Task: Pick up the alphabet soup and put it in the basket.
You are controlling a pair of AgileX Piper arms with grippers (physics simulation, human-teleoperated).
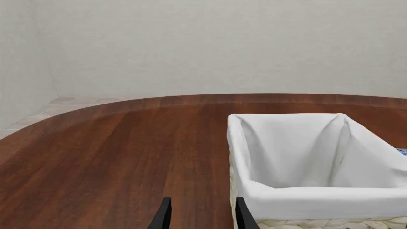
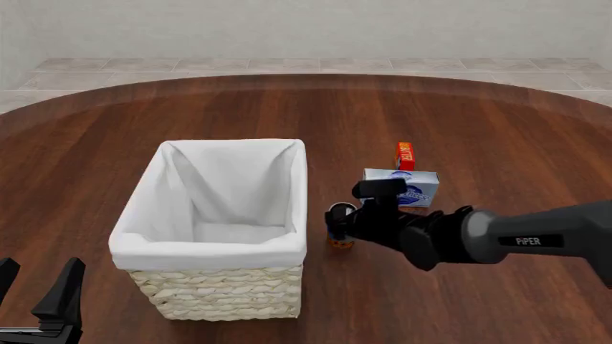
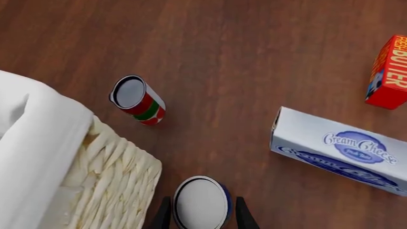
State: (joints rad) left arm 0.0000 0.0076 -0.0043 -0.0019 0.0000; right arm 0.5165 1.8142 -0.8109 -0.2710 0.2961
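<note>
The table [image 2: 115, 136] is a dark reddish-brown wooden surface with a curved far edge, and all items are supported on it.

The basket [image 2: 222, 290] is positioned left of centre in the front view. It is a rectangular woven wicker container, pale straw in colour, and its white cloth lining is folded over the rim.

The right arm [image 2: 517, 240] is extended in from the right, with its forward section lowered toward the gap beside the basket's right wall.

The cream cheese box [image 2: 413, 188], blue and white, is located to the right of the basket and is seen lying on the table in the right wrist view. The butter box [image 2: 405, 155], orange-red, is set just behind it.

The alphabet soup [image 3: 201, 202] is stood upright on the table, just beside the basket's right wall. The right gripper [image 3: 201, 215] is placed around it, one finger on each side; the fingers are spread, and contact with the can cannot be confirmed.

A second can [image 3: 140, 101], red, green and white, is seen further along the basket wall in the right wrist view.

The left gripper [image 2: 39, 290] is held at the near left, fingers parted with nothing between them.
</note>
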